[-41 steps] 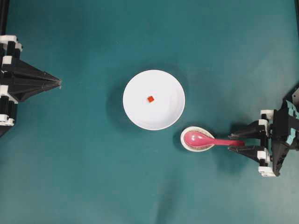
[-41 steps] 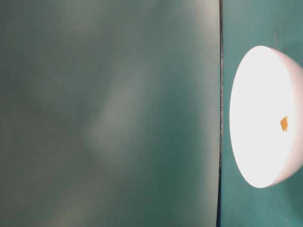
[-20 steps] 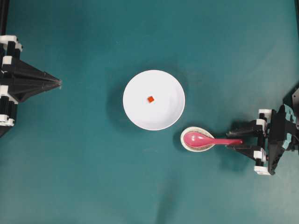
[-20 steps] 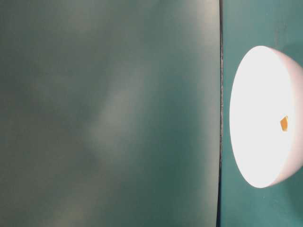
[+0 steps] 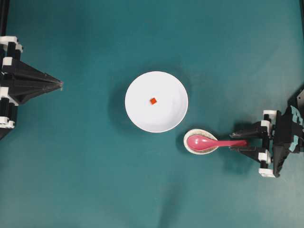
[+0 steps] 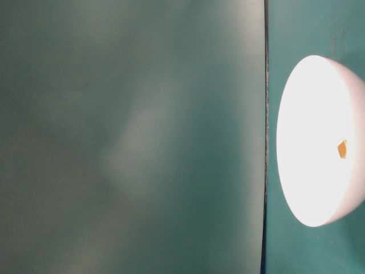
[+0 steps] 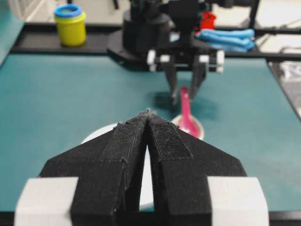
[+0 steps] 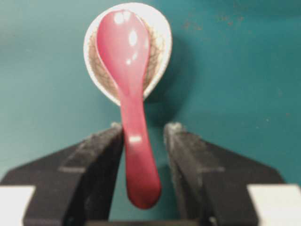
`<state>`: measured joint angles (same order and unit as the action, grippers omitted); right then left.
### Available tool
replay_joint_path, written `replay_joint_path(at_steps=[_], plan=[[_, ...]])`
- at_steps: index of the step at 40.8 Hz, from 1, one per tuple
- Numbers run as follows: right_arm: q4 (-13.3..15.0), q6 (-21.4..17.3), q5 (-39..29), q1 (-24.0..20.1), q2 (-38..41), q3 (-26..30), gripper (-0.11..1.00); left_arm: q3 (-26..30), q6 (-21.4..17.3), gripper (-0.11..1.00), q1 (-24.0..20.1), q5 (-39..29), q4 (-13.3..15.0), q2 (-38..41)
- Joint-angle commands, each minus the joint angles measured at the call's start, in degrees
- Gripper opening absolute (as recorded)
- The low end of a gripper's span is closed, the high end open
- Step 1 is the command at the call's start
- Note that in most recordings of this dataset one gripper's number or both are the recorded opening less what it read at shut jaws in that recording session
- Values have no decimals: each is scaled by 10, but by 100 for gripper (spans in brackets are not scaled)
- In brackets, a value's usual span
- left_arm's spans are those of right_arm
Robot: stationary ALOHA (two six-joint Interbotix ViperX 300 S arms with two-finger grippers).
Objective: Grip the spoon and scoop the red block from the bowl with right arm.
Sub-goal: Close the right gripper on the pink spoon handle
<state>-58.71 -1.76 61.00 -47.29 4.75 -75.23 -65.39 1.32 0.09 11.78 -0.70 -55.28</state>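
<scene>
Pink spoon [image 8: 129,101] lay with its scoop in the small crackle dish [image 8: 162,37], handle pointing back between the right gripper [image 8: 143,136] jaws. Jaws were open, straddling the handle; one finger [image 8: 101,150] looked to be touching it, blur makes that uncertain. Red block [image 5: 153,100] sat in the white bowl [image 5: 142,118], near centre. Left gripper [image 7: 148,115] jaws were closed, holding nothing, well above the bench [image 5: 95,180].

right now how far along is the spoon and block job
Done: the right gripper straddles the glossy pink spoon's handle, scoop resting in the small grey crackle dish. In hand: jaws still open; one finger touches, a gap remains beside the other. Left: close, lift, then scoop the tiny red block from the white bowl.
</scene>
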Motion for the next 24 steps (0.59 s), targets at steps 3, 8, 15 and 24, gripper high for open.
replay_joint_path(at_steps=[3, 8, 15, 24], plan=[[6, -2, 3, -4, -4, 6, 48, 18, -1, 0, -2, 2, -2, 5], [11, -2, -4, -4, -4, 7, 46, 18, 0, 0, -2, 2, -2, 4], [16, -2, -4, -11, -4, 7, 33, 18, 0, 0, -2, -4, -2, 4], [18, -1, -2, -11, -4, 8, 24, 18, 0, 0, -2, -6, -2, 4]])
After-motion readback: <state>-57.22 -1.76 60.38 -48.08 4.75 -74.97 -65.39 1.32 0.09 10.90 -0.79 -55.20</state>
